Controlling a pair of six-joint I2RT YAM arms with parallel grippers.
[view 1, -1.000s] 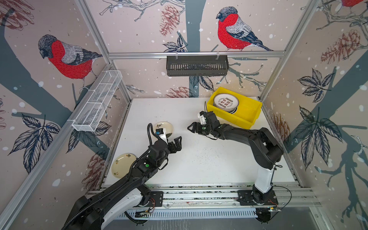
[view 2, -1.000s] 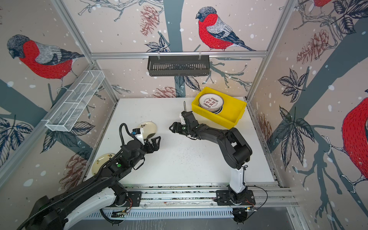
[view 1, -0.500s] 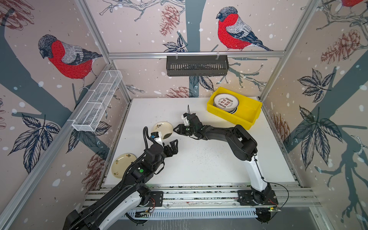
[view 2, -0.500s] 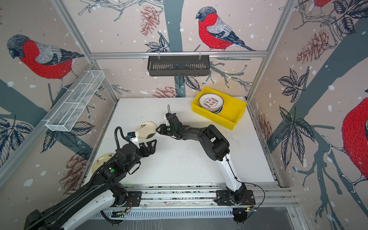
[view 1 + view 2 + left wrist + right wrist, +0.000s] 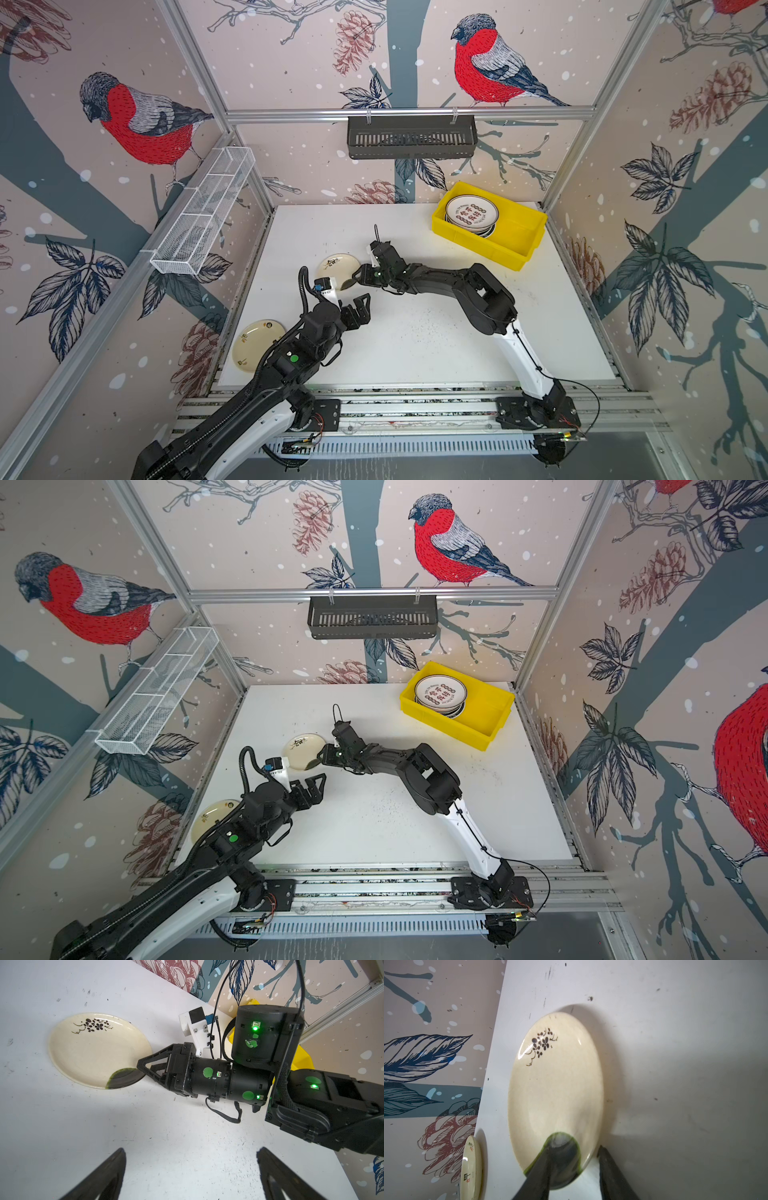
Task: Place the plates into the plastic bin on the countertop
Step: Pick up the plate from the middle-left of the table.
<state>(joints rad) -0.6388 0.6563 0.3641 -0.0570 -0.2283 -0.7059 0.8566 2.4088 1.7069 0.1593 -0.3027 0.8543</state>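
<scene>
**Right gripper [image 5: 355, 280] at cream floral plate [image 5: 337, 266]**

Its jaws stand narrow astride the plate's dark rim, toward the left edge of the countertop [image 5: 415, 340]; whether clamped, I cannot tell. Left gripper [image 5: 359, 306] hovers nearby, wide. Yellow bin [image 5: 486, 249], far-right corner, holds stacked plates [image 5: 471, 214].

The left arm [image 5: 266, 390] reaches forward from its base, elbow bent, its pincer [image 5: 358, 302] hanging level with jaws spread wide. The right arm [image 5: 453, 280] stretches low across toward it. Its pincer [image 5: 356, 279] has jaws part-way apart, straddling the rim of a cream plate [image 5: 337, 266]. Whether they clamp it cannot be told.
</scene>
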